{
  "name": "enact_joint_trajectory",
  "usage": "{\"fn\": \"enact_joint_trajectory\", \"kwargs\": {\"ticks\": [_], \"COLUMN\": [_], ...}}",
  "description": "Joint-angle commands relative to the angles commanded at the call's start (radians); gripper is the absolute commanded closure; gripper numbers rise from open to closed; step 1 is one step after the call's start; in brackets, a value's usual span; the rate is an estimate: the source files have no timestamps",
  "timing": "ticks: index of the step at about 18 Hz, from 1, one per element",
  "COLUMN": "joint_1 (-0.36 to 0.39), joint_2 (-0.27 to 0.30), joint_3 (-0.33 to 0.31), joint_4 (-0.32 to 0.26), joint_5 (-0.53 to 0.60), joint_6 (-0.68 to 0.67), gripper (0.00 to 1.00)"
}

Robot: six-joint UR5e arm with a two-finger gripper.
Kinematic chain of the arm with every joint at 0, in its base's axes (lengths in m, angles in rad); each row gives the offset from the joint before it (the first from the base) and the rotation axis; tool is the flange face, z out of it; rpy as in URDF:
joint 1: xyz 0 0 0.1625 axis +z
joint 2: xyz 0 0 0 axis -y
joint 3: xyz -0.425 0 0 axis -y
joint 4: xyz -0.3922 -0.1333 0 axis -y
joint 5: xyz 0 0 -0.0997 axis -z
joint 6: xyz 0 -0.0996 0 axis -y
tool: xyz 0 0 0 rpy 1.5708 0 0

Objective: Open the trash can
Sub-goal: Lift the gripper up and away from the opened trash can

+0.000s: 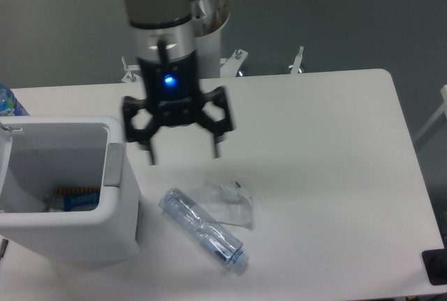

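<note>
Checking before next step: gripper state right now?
Gripper: open, holding nothing, above the table beside the trash can, whose lid is open.

I'm working over a white table point(328, 147) with rounded corners; grey floor point(335, 15) is showing beyond it, a white pedestal base point(209, 42) standing behind, even overhead light falling.

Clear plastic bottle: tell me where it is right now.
The clear plastic bottle lies on its side on the table, just right of the open trash can, beside a crumpled plastic wrapper.
</note>
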Motion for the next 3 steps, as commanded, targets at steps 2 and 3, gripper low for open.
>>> {"fn": "enact_joint_trajectory", "kwargs": {"ticks": [2, 3], "joint_1": [0.031, 0.041], "joint_2": [0.003, 0.003], "joint_3": [-0.008, -0.008], "joint_4": [-0.021, -0.037], "joint_5": [0.010, 0.010], "joint_6": [0.063, 0.076], "gripper": [0.00, 0.00]}}
